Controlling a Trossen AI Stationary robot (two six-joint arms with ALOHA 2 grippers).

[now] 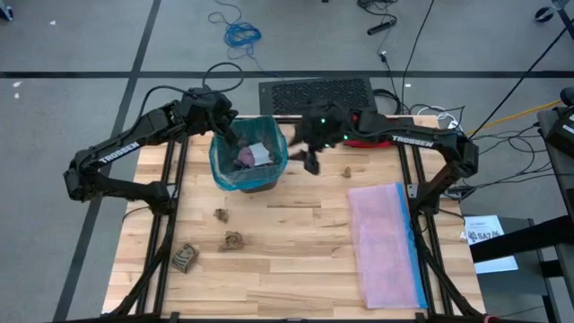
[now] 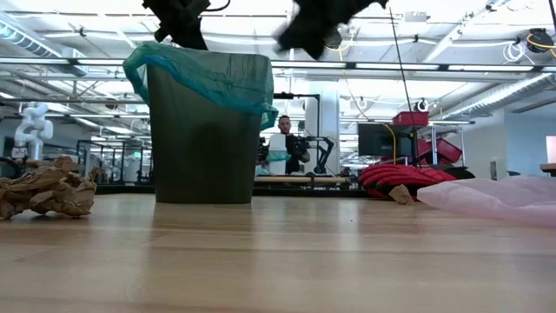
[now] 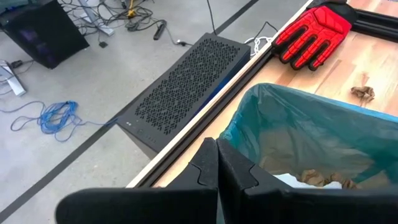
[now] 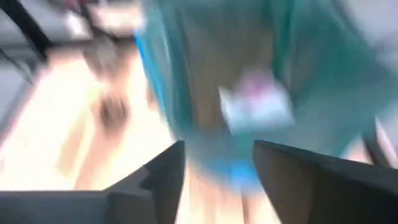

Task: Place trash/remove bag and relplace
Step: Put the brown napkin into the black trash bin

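With three brown wads of trash point(image 1: 231, 240) left at the table's 7 o'clock, the left gripper point(image 1: 230, 135), fingers pressed together, hovers over the teal bag point(image 1: 224, 175) rim while the right gripper point(image 1: 311, 161), fingers apart and empty, should swing wide of the bin.

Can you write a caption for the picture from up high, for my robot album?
Two robot arms hover by the bin with the teal bag, while paper scraps wait on the table.
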